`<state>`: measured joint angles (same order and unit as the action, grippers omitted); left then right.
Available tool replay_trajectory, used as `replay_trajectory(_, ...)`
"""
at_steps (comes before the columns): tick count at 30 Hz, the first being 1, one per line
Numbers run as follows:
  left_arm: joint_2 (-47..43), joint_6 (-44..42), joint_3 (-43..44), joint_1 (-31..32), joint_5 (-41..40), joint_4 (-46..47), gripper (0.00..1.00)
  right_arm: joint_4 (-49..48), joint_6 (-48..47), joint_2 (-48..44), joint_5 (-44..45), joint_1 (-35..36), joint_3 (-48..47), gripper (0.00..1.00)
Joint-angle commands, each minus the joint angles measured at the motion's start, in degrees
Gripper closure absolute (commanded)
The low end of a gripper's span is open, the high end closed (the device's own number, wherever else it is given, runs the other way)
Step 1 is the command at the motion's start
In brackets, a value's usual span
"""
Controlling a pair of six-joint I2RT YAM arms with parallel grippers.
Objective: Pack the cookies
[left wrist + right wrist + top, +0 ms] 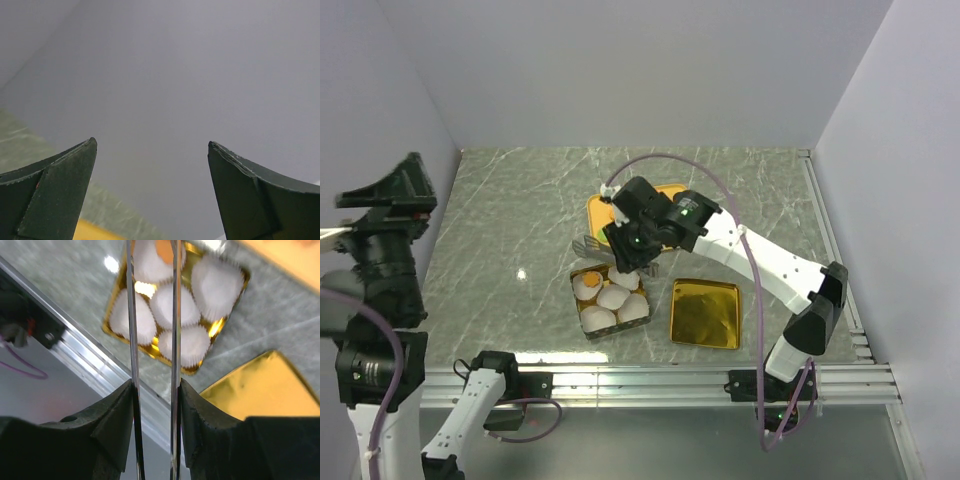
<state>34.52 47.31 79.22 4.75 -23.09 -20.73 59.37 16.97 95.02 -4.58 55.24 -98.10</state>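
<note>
A gold tin (582, 322) holds several white pleated paper cups (217, 284). One orange cookie (588, 283) lies in the tin's back left cup. In the right wrist view it (164, 248) shows between the tong arms, and I cannot tell whether the tongs touch it. My right gripper (625, 250) is shut on metal tongs (175, 315) that lie about level, their ends out to its left and right; the right wrist view shows it too (155, 382). An orange tray (602, 208) lies behind the tin, mostly hidden by the arm. My left gripper (151, 145) is open and empty, raised at the far left and facing the wall.
A gold lid (704, 312) lies on the marble table right of the tin. A metal rail (650, 380) runs along the near edge. Grey walls close in the left, back and right sides. A purple cable (750, 270) loops along the right arm.
</note>
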Motion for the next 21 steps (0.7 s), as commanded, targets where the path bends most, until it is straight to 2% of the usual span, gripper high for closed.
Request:
replay_trajectory(1,1.2,-2.9,-1.4,0.2,-3.6,-11.1,0.01,1.8,-1.3,1.6,2.9,-0.4,-7.5,0.55)
replay_trajectory(5,3.0,-7.0,-2.7,0.2,-2.4,-14.7,0.01,4.0,-2.0,4.4,4.3,-2.5,-12.4,0.55)
replay_trajectory(14,4.5,-13.8,-10.7,0.2,-1.0,-22.3,0.01,4.6,-1.2,6.4,7.4,-10.7,-11.0,0.54)
replay_trajectory(21,1.6,-17.0,-18.8,0.2,-2.9,-21.2,0.01,7.1,0.3,9.7,11.5,-14.9,-11.8,0.54)
